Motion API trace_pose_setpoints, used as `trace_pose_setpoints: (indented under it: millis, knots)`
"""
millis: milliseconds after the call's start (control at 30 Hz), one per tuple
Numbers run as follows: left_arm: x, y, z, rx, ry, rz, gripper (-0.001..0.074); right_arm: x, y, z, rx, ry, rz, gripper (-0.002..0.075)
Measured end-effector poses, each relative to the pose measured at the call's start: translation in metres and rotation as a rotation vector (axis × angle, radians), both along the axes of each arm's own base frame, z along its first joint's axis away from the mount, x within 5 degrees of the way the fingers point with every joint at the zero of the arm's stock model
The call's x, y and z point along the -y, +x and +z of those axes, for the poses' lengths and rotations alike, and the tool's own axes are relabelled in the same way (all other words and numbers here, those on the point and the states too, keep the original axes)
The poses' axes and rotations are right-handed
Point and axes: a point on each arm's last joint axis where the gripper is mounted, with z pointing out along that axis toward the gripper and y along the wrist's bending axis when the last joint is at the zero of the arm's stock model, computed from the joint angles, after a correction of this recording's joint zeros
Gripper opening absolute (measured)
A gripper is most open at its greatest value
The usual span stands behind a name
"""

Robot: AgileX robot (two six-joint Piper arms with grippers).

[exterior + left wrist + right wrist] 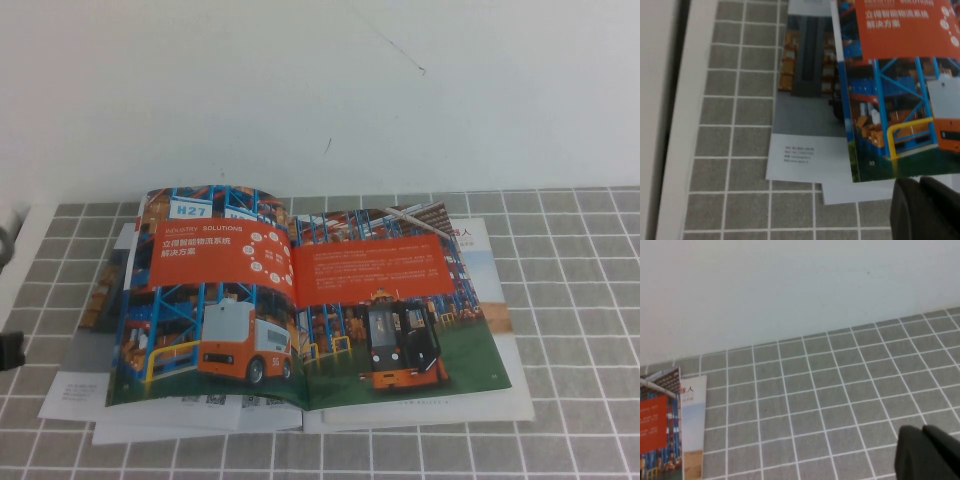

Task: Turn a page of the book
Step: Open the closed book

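On the bench (580,300): you see the book (300,400) lying open and flat near the middle, on plainer booklets (75,395).
Left gripper (926,210): moving high above the book's left near corner, fingers closed, holding nothing.
Progress: nothing lifted yet; by my reading the whole turn is left.
Page (400,310): right-hand glossy sheet, forklift, blue racks, orange panel, lying flat.
Right gripper (927,452): well right of the book, over bare tiles, fingers closed and empty.

Left gripper (926,209) is showing as matte black, two rounded finger bodies pressed together, no visible markings or screws. Right gripper (927,452) is looking the same: matte black, blunt angular fingers closed up. Only a dark sliver of the left arm (8,350) is showing overhead.
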Motion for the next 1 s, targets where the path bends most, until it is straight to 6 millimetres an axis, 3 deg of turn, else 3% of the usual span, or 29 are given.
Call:
trace_pose_setpoints:
  millis: [133,300,467,733,867,1000]
  knots:
    - [0.006,0.019,-0.012,-0.057,-0.061,-0.042,-0.0004,-0.002,0.014,-0.003,0.012,0.011,0.02,-0.0003]
    - [0.021,0.044,-0.021,-0.07,-0.293,-0.047,-0.0004,-0.015,0.034,-0.013,-0.034,0.023,0.104,-0.0003]
    - [0.035,0.075,-0.032,-0.043,-0.364,-0.225,-0.0004,-0.03,0.047,-0.034,-0.186,-0.024,0.207,-0.0003]
    - [0.046,0.135,-0.037,-0.049,-0.367,-0.399,-0.0004,-0.048,0.062,-0.06,-0.452,0.003,0.367,-0.0003]
    - [0.056,0.16,-0.039,-0.067,-0.329,-0.448,-0.0004,-0.06,0.083,-0.06,-0.506,0.017,0.493,-0.0003]
    - [0.085,0.171,-0.04,-0.112,-0.237,-0.534,-0.0004,-0.07,0.114,-0.062,-0.529,0.052,0.558,-0.0003]
